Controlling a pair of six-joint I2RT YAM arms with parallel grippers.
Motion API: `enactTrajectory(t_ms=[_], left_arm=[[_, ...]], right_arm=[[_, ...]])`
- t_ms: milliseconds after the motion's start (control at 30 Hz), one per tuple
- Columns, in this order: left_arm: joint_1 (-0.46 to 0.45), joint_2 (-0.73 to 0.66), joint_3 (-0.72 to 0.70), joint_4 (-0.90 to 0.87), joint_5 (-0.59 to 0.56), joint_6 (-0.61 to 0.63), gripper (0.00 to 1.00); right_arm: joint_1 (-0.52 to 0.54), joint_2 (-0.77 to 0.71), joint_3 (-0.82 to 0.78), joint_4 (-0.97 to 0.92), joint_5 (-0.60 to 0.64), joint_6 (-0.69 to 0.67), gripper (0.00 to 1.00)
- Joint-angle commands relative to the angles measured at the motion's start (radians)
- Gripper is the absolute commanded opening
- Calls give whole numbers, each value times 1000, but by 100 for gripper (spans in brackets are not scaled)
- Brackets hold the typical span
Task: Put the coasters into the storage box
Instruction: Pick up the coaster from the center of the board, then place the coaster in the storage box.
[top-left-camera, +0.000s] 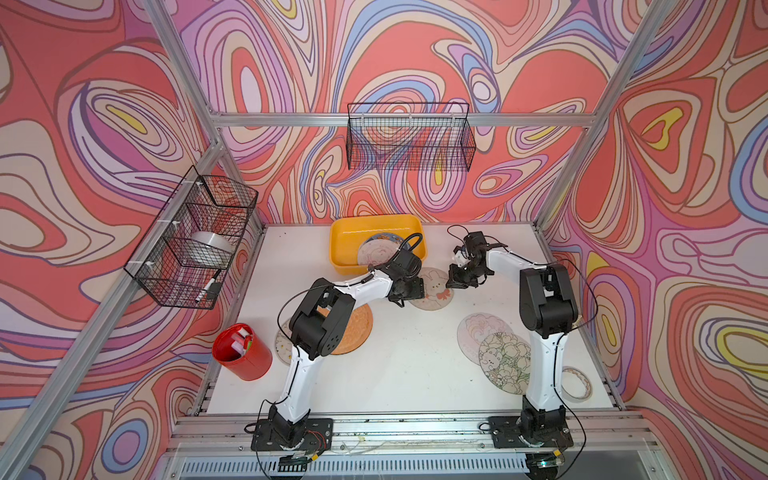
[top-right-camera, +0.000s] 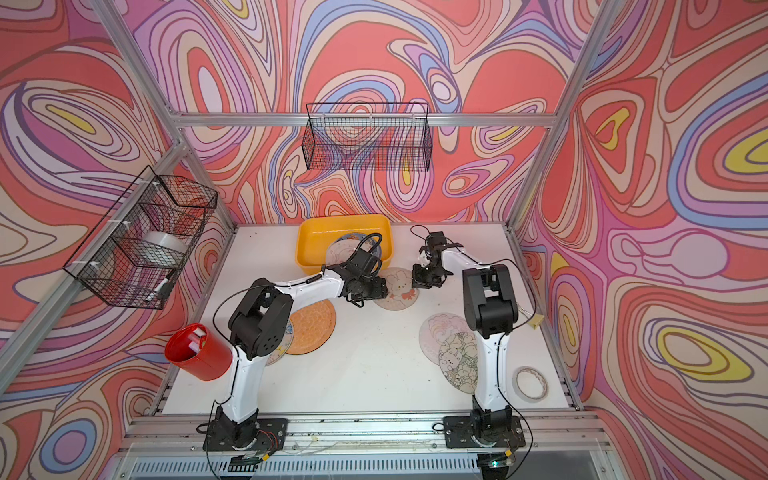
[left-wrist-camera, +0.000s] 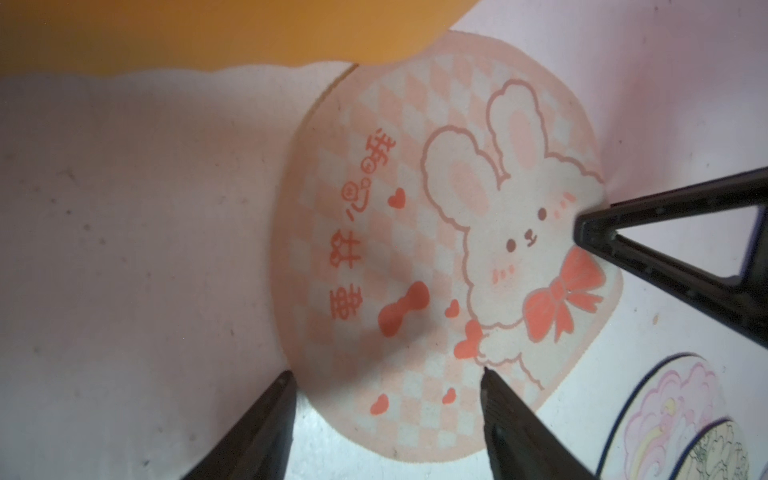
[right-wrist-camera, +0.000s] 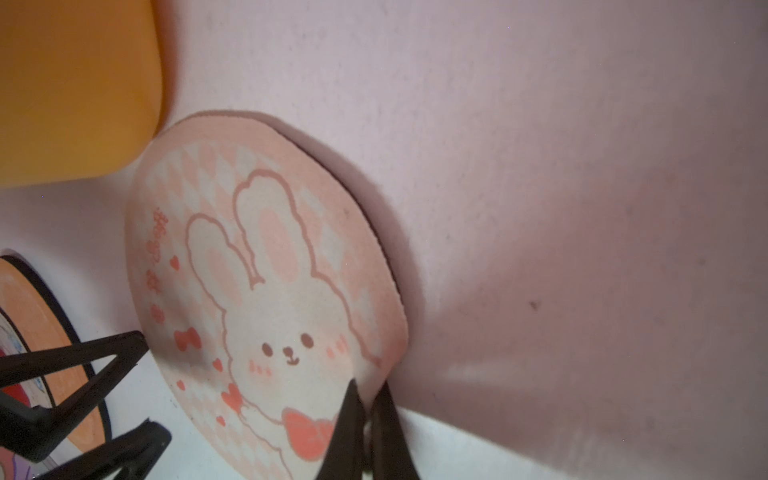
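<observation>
Right end effector (right-wrist-camera: 369, 383) pinches bunny coaster (right-wrist-camera: 270, 311) rim; left end effector (left-wrist-camera: 386, 372) open over it.

Top views overlook whole table (top-left-camera: 415, 365); wrist views closely share rabbit coaster (left-wrist-camera: 415, 249).

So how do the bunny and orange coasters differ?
The bunny coaster has a pink checked print; the orange coaster is plain and textured. The bunny coaster is pinched at its edge by the right hand; the orange coaster lies flat, ungripped. Both are round and outside the storage box.
</observation>
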Motion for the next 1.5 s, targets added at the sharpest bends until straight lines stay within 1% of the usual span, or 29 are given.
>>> enactTrajectory(t_ms=[0,133,300,400,467,667,767,867,1033,1100,1167,1300,1467], left_arm=[[-1,-41,-59,-26,10,-1,81],[-1,-108,-131,7,34,-1,87],[0,-193,-229,40,60,-17,91],[3,-241,-282,40,71,-24,92],[10,-272,-317,80,84,-31,93],[34,-358,-413,112,108,-37,96],[47,-401,-460,120,110,-43,97],[58,-444,-503,126,110,-48,98],[78,-509,-561,123,109,-44,99],[85,-532,-583,120,108,-42,99],[90,-556,-603,117,106,-42,99],[98,-593,-638,108,102,-39,100],[101,-615,-661,106,99,-39,100]], right_arm=[[7,-74,-17,-32,-4,9,0],[9,-155,-18,-58,-24,26,0],[19,-256,19,-113,-29,41,0],[33,-294,72,-150,-36,51,0],[49,-306,120,-177,-39,54,0],[99,-293,283,-204,-46,96,0],[130,-257,377,-199,-57,122,0],[166,-186,503,-196,-75,142,0],[219,-6,744,-189,-102,173,0],[236,60,808,-165,-116,195,0],[247,107,836,-116,-130,224,0],[267,168,817,30,-147,291,0],[287,252,852,162,-181,338,0]])
